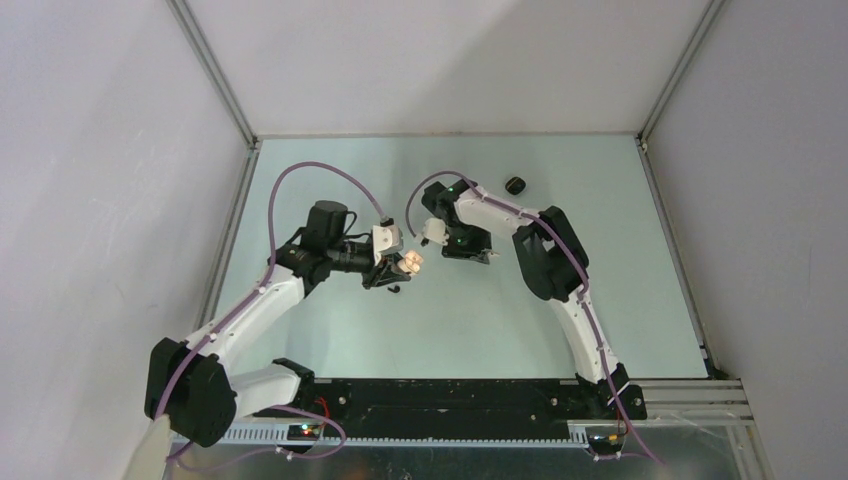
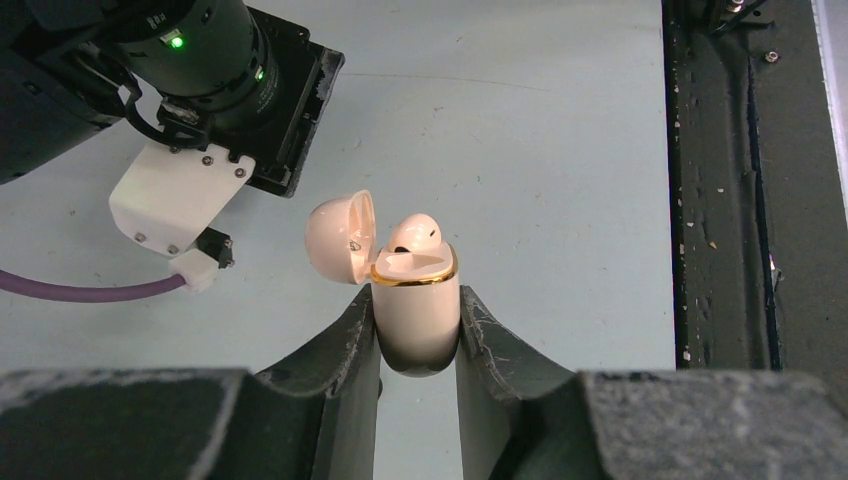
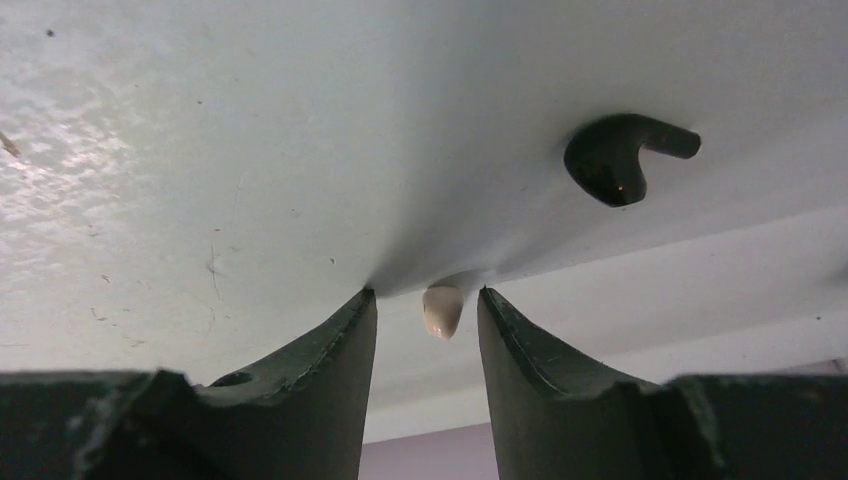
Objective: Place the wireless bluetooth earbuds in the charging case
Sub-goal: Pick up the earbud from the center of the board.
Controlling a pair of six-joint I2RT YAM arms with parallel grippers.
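Earbud (image 3: 442, 312) lies ungripped inside half-open right gripper (image 3: 426, 293) — left gripper (image 2: 415, 293) clamps charging case (image 2: 417, 335).

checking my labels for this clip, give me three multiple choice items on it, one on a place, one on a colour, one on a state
1. The case is: a) lying loose b) in the left hand c) out of view
2. The bud lying past the right hand is: a) black b) cream c) red
3. The case's lid is: a) shut b) open c) missing

1 b, the left hand's fingers clamp its sides. 2 a, it shows dark against the pale table. 3 b, it is tipped back, with a cream bud seated inside.
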